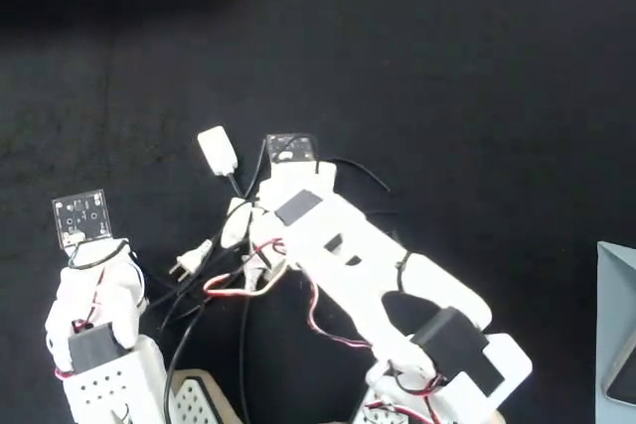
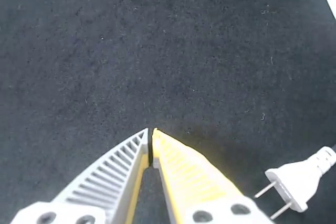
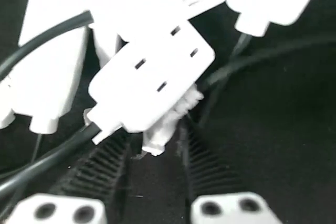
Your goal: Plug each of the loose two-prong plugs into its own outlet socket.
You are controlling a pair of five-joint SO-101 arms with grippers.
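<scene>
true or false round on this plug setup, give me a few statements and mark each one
1. The left gripper is shut with nothing in it. True.
2. The two-prong plug near it is pushed into a socket. False: it lies loose on the black table with its prongs bare.
3. The outlet block in the right wrist view shows empty slots. True.
4. The cables around the outlet block are white. False: they are dark.
</scene>
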